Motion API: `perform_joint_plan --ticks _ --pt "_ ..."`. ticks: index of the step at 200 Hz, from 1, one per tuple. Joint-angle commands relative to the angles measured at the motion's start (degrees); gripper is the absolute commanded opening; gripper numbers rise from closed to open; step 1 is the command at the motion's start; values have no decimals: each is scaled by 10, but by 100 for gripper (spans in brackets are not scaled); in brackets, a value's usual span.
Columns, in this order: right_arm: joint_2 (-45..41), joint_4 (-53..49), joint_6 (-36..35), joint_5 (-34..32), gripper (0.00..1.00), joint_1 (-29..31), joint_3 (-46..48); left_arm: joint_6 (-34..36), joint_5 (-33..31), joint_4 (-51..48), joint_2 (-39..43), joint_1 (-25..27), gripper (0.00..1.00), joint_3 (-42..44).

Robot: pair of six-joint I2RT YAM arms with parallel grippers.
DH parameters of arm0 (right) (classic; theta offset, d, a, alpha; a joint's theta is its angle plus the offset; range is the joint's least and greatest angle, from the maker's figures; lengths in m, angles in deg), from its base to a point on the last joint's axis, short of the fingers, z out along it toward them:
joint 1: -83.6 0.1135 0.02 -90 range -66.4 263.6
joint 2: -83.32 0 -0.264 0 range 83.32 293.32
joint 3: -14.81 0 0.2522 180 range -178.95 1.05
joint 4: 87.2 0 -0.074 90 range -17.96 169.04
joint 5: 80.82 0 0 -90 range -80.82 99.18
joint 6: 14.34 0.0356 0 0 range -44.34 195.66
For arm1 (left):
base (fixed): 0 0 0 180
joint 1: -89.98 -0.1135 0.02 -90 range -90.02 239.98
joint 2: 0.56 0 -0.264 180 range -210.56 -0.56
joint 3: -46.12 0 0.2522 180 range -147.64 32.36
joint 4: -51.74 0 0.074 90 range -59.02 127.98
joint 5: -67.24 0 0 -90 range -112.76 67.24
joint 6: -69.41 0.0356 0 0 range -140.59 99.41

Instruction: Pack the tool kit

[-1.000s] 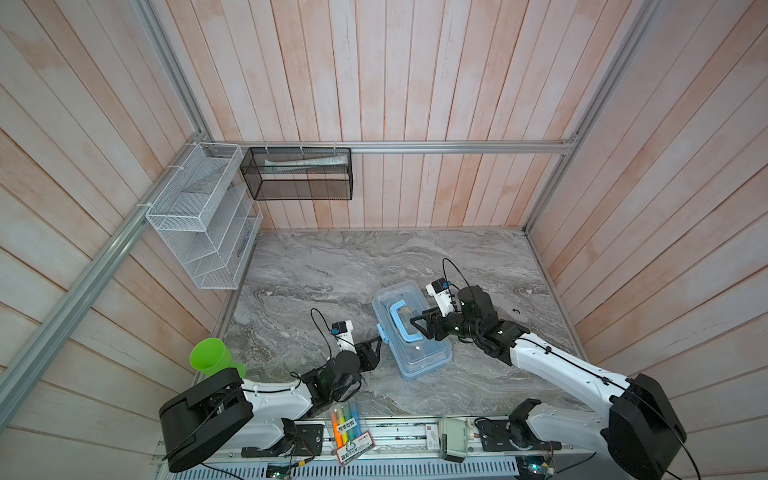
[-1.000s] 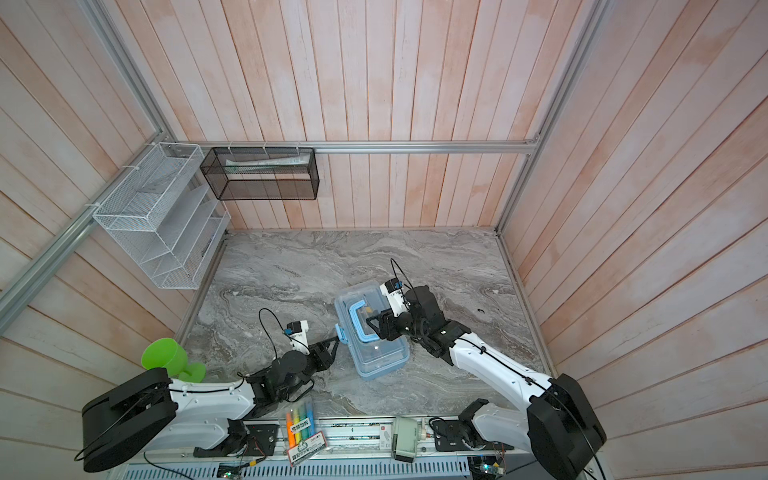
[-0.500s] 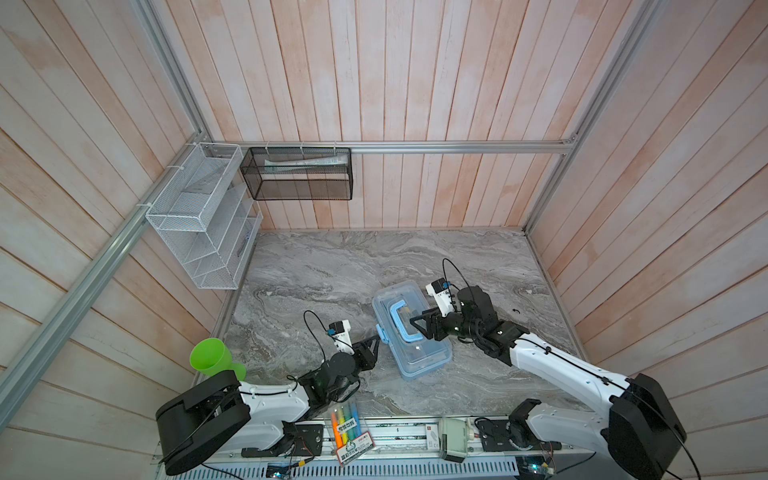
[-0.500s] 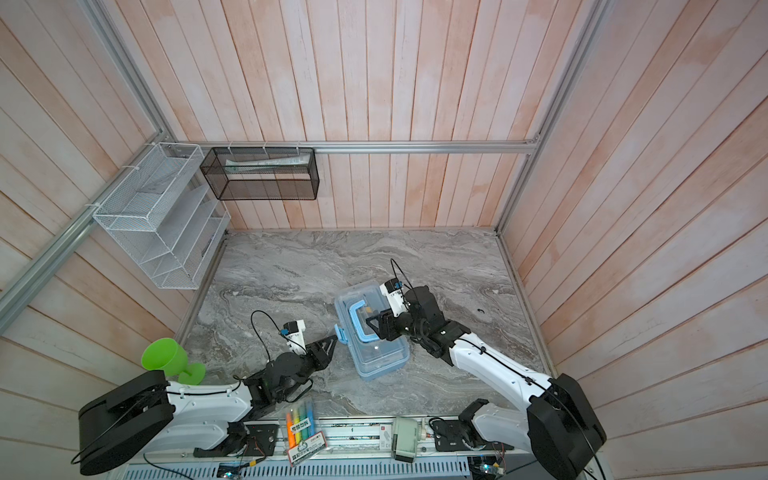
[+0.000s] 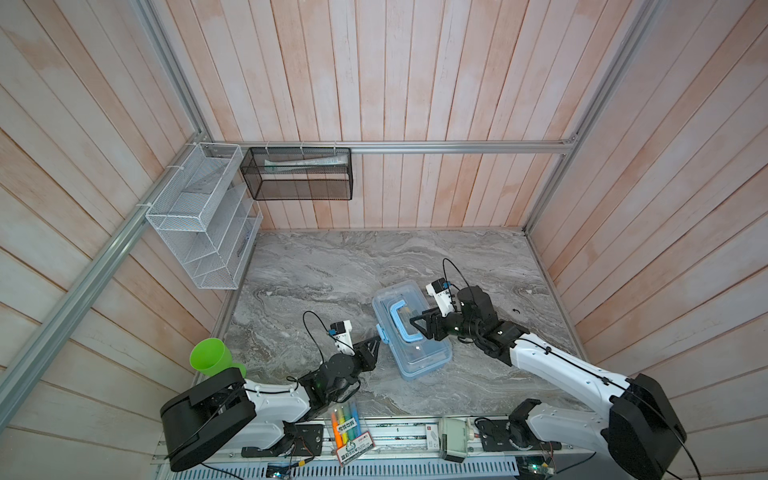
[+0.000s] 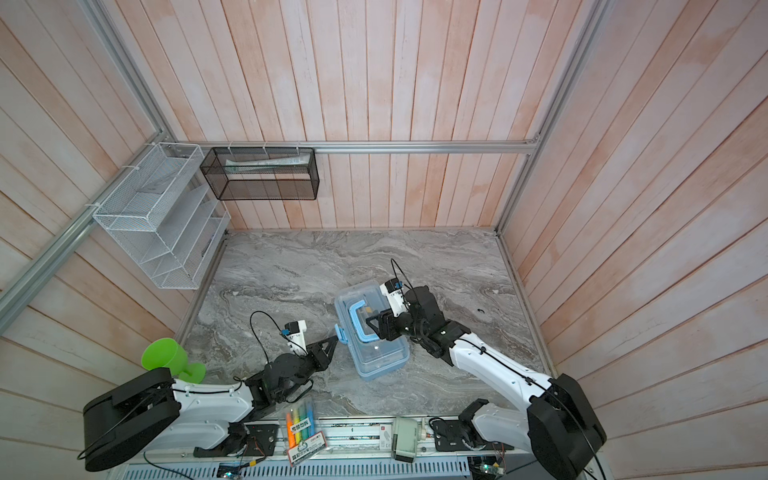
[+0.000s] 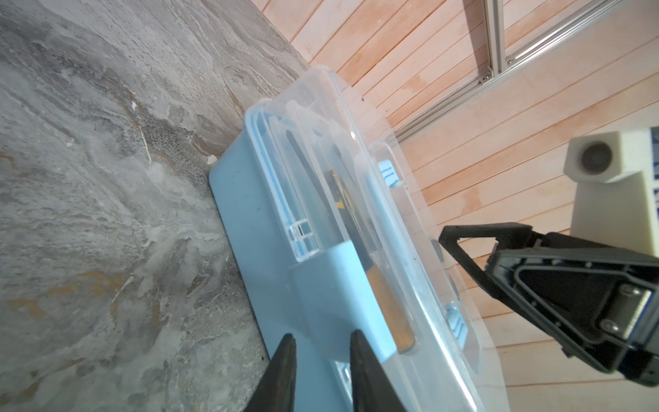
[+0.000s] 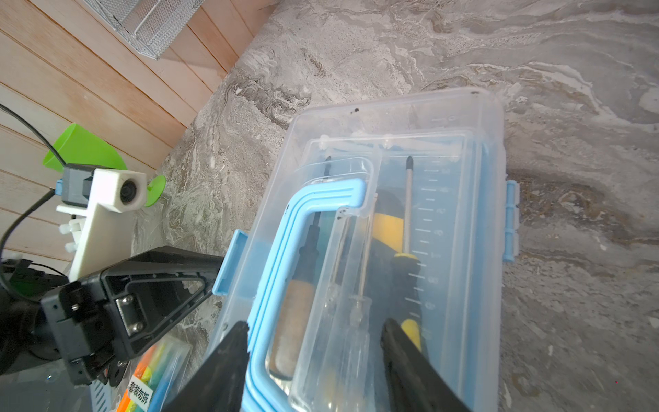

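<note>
- Clear plastic pack of coloured highlighter pens (image 8: 157, 367), at the counter's front edge: white sticker (image 8: 137, 392) with black Chinese characters 套装勿拆, read in the right wrist view.
- Same pack, both top views: white card (image 5: 354, 448) with red and black print, too small to read.
- Clear plastic lid of the light-blue tool case (image 8: 460, 221): moulded ruler scale; numerals too faint to read.

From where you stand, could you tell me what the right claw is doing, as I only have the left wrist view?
Observer: The right claw sits open over the case, straddling the long bar of its blue handle.
Operator: Is anything loose on the table?
Observer: One small dark bent thing lies on the table, right of the case; too small to name.
Operator: And behind my arm?
Observer: A green cup, by the left wall.
</note>
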Motion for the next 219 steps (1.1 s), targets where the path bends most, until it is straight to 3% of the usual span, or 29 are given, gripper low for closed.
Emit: perform_joint_plan --ticks 1,219 --pt "3 -54 6 -6 61 5 18 20 17 21 -3 -2 29 -7" --pt "-1 -51 9 -8 61 6 24 42 29 37 -32 -2 26 -36"
